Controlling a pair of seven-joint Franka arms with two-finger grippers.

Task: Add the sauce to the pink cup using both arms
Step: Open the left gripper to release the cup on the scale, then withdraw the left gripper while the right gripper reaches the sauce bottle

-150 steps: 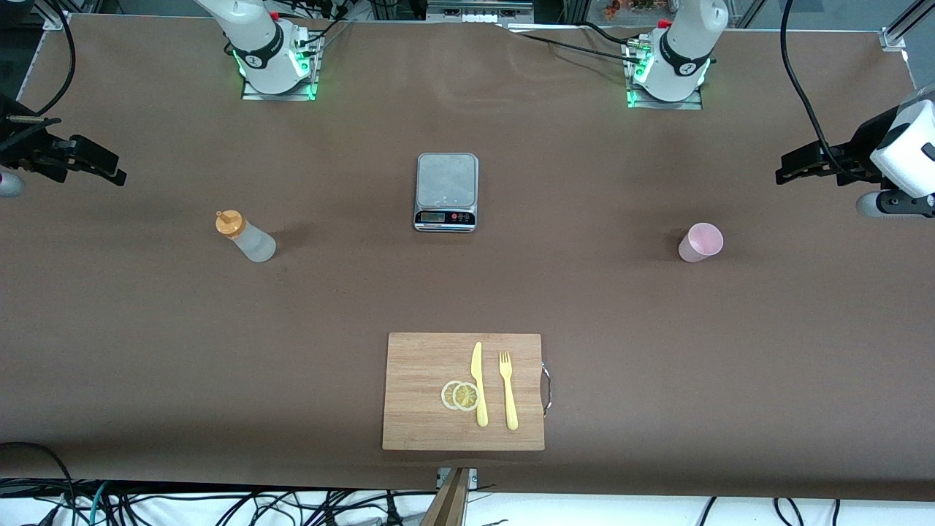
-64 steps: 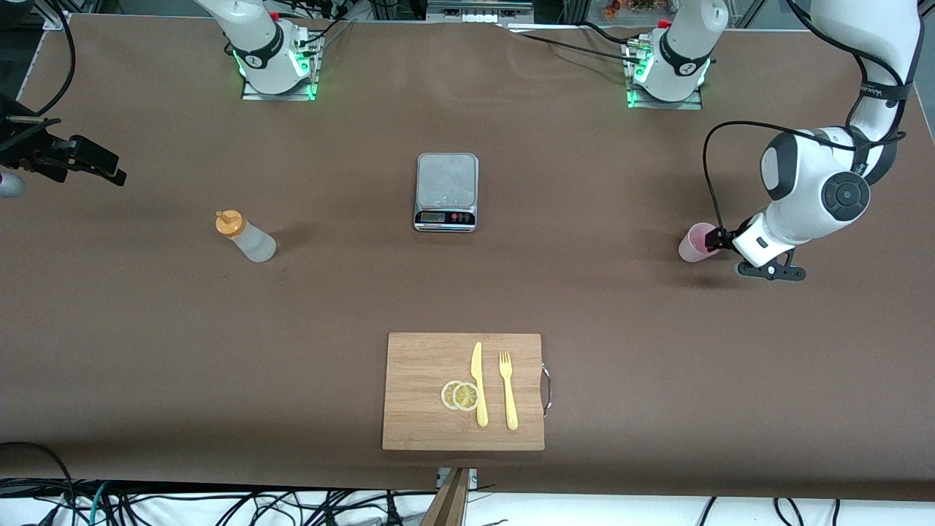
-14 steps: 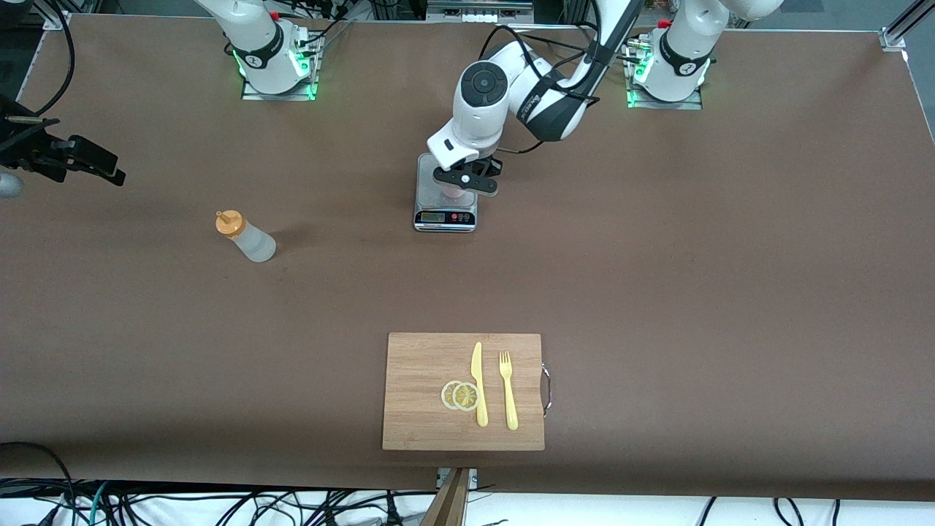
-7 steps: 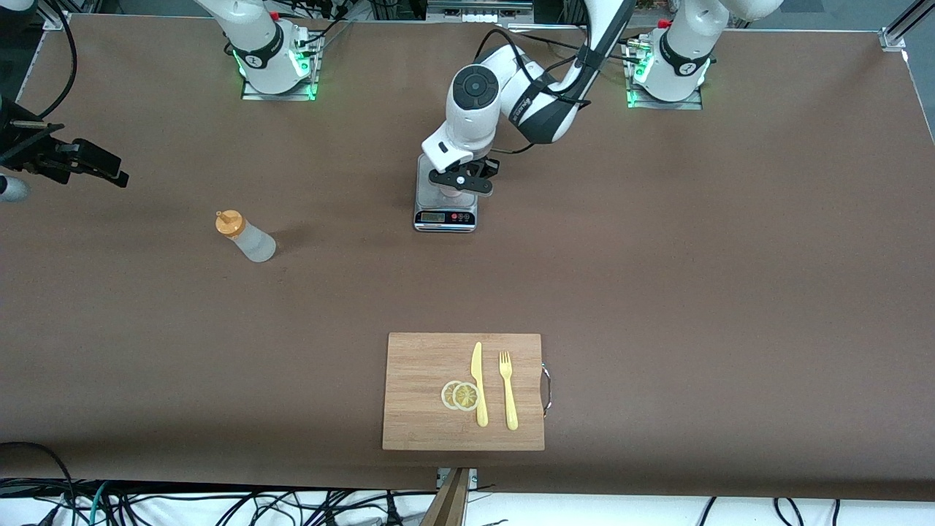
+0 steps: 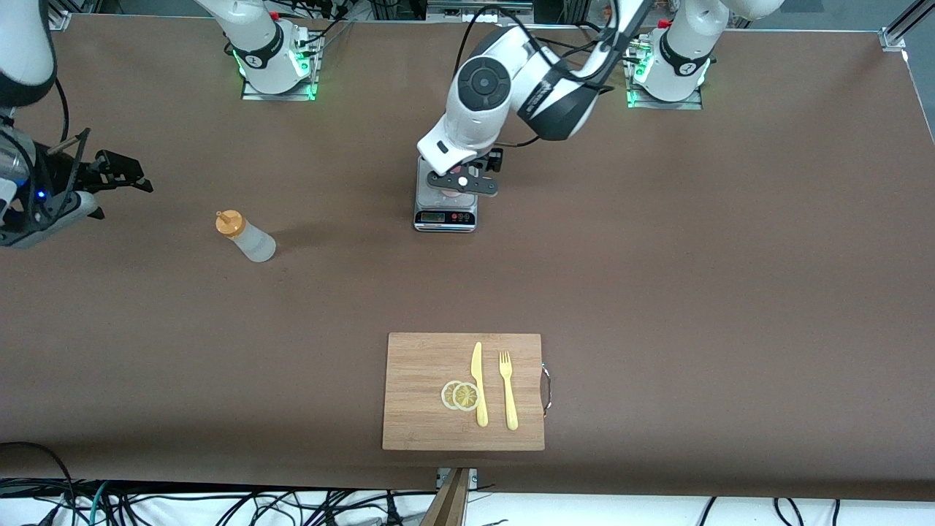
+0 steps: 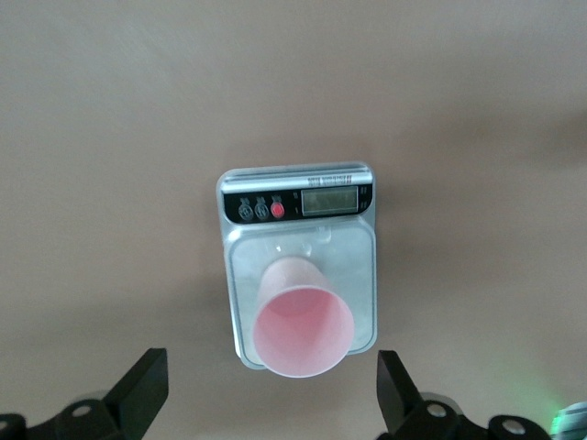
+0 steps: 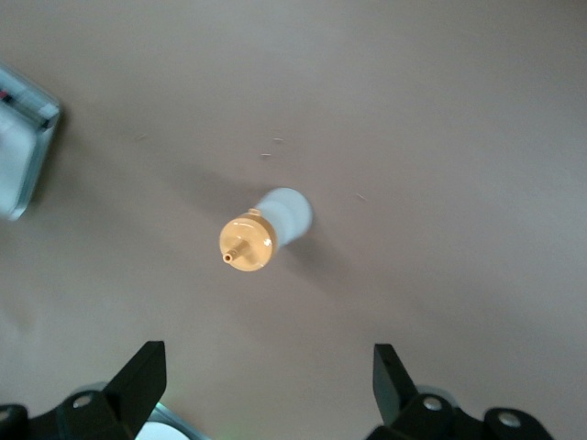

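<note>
1. The small pale pink plastic cup stands upright on the platform of the flat silver kitchen scale, mid-table. The left tool hangs right above it with its fingers spread wide and nothing in them, so the cup looks delivered.
2. Best bet for the left arm: lift straight up so a finger doesn't clip the rim.
3. The frosted white squeeze bottle with the orange nozzle cap stands untouched on the brown table, toward the right arm's end.
4. The right tool hovers near that table edge, fingers apart and empty.
5. It should grab the bottle's body low, not the cap, and keep it upright until it's over the cup.
</note>
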